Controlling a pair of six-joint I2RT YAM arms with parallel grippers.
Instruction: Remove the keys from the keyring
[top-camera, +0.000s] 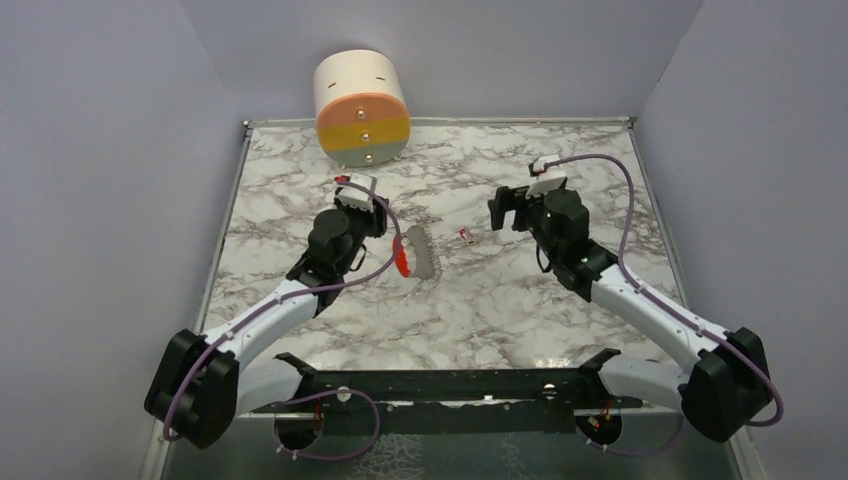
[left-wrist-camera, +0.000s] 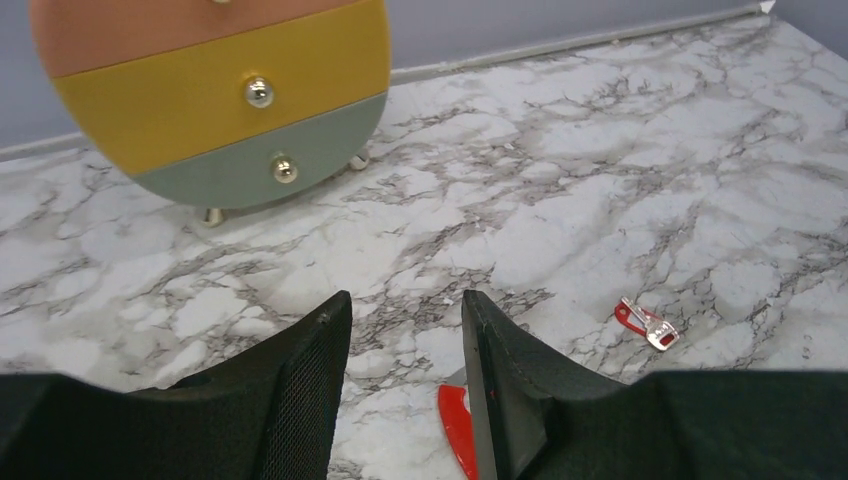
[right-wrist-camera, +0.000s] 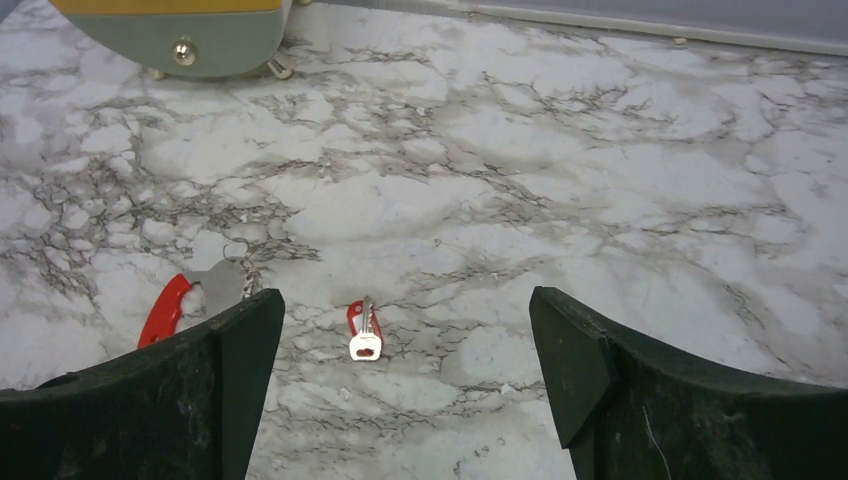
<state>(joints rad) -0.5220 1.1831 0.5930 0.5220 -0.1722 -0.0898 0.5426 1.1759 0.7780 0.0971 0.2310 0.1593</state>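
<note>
A small silver key with a red piece lies loose on the marble mid-table. It also shows in the left wrist view and the right wrist view. To its left lies the keyring bunch: a red clip joined to a grey toothed metal piece, with a small ring and chain. My left gripper is open and empty, just left of the bunch; the red clip peeks out beside its right finger. My right gripper is wide open and empty, right of the loose key.
A round drawer unit with pink, yellow and grey-green fronts stands at the back left against the wall. Grey walls close in the marble table on three sides. A black bar runs along the near edge.
</note>
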